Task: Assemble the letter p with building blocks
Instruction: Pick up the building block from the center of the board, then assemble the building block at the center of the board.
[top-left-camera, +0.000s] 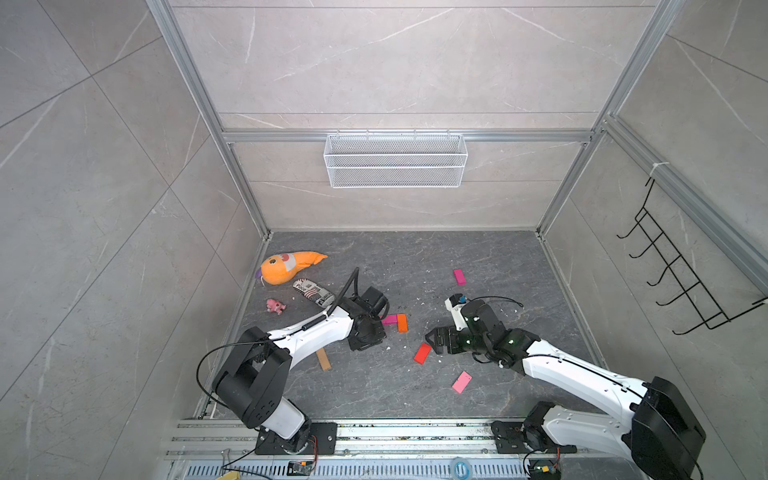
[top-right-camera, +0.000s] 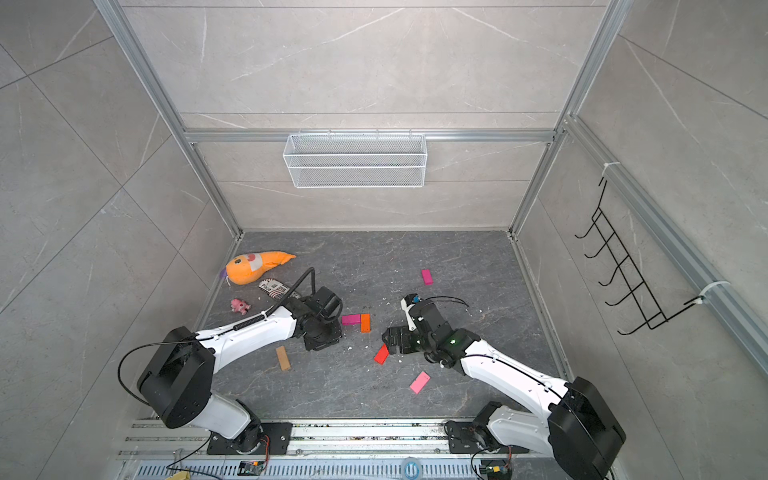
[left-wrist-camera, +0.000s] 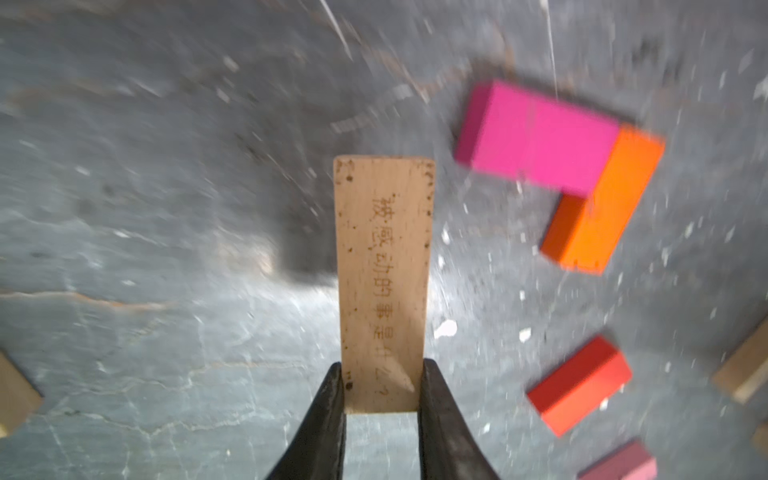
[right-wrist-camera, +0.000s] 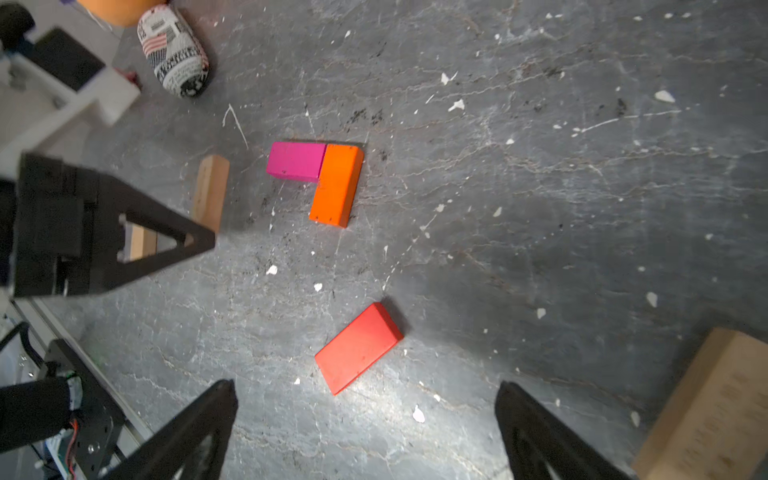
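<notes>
Gripping a tan brick for the stem, while the letter is only one corner so far.

Our left gripper (left-wrist-camera: 382, 376) is pinched narrow on one end of the tan brick (left-wrist-camera: 382, 270), which juts far past the jaws, seemingly clear of the tabletop (left-wrist-camera: 166, 332). Just beside it, near the tabletop's middle, the magenta brick (left-wrist-camera: 540, 137) and orange brick (left-wrist-camera: 611, 199) touch in an L. Our right gripper (right-wrist-camera: 365, 384) gapes wide, holding nothing, over the loose red brick (right-wrist-camera: 359, 347). We judge the end-grip risky: the overhang may swing on landing and knock that L askew.
</notes>
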